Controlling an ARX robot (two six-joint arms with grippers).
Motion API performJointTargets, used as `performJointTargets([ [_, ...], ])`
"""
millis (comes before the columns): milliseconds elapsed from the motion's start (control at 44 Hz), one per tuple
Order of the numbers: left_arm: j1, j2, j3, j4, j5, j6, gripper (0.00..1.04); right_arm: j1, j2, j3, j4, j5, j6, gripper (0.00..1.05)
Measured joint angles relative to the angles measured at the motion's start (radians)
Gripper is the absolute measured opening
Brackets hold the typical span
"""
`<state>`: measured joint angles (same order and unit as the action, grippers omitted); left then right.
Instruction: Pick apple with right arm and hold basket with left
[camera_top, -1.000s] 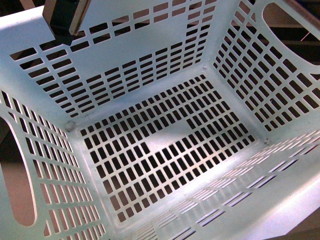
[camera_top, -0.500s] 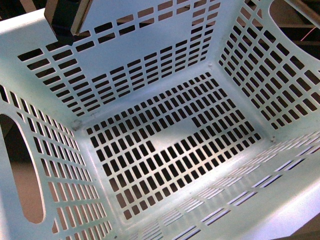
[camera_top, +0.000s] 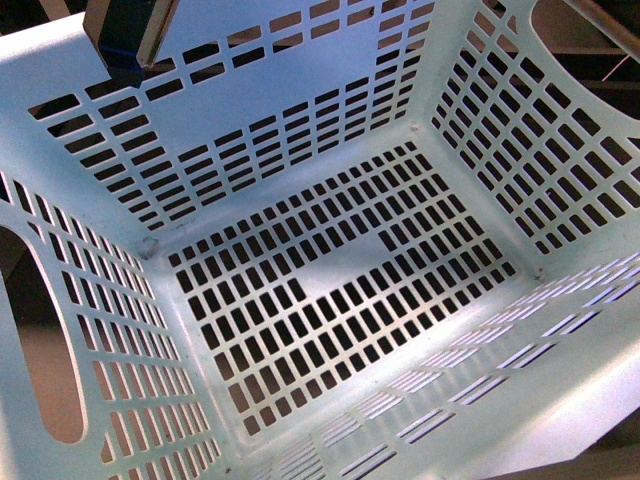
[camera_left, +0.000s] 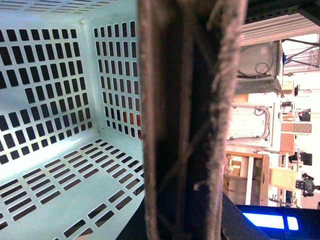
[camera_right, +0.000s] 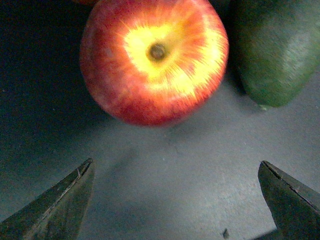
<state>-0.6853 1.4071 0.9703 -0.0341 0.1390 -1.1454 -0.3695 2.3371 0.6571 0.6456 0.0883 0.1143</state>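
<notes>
The right claw (camera_right: 170, 200) is spread wide and empty, its fingertips (camera_right: 55, 205) held over the dark tabletop (camera_right: 165, 165). The apple (camera_right: 154, 60) lies just ahead of the gap and is not touched. The pick is therefore judged yet to be done: the claw has to be brought around the fruit and closed.

The left claw (camera_top: 128, 35) is seen at 11 o'clock in the front view, on the far rim of the basket (camera_top: 270, 105). Whether it is clamped cannot be told, though a hold is suggested by the tilted, close basket. No fruit is seen on the basket's slotted floor.

The apple is round and red. A yellow streaked patch surrounds its brown stem dimple, which is turned toward the camera. A dark green fruit (camera_right: 277, 50) lies just beside it.
</notes>
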Motion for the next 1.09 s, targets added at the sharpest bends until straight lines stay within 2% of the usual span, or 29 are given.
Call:
performJointTargets([
  [409,0.0,0.0,0.0,0.0,0.003,0.0,0.07,0.014,0.079,0.174,-0.084,0.006,0.026,0.96],
  [500,0.0,0.0,0.0,0.0,0.003,0.0,0.07,0.02,0.088,0.179,-0.084,0.013,0.031,0.83],
  [545,0.0,0.0,0.0,0.0,0.003,0.0,0.07,0.021,0.087,0.177,-0.079,0.013,0.03,0.8],
  [568,0.0,-0.002,0.0,0.0,0.002,0.0,0.07,-0.022,-0.403,-0.101,-0.059,-0.068,-0.077,0.79],
  [614,0.0,-0.002,0.0,0.0,0.003,0.0,0.07,-0.023,-0.412,-0.109,-0.071,-0.084,-0.077,0.79],
  [727,0.001,-0.002,0.002,0.001,0.0,0.0,0.07,-0.002,-0.719,-0.186,-0.378,-0.225,-0.02,0.79],
  [818,0.002,0.0,0.002,0.0,-0.006,0.0,0.07,0.05,-1.022,-0.17,-0.504,-0.204,0.019,0.79],
  [909,-0.001,-0.003,0.003,0.001,0.011,0.0,0.07,0.14,-1.281,-0.091,-0.548,-0.152,0.051,0.79],
  [1091,-0.001,-0.004,0.003,0.001,0.01,-0.003,0.07,0.312,-1.405,0.018,-0.552,-0.08,0.078,0.79],
])
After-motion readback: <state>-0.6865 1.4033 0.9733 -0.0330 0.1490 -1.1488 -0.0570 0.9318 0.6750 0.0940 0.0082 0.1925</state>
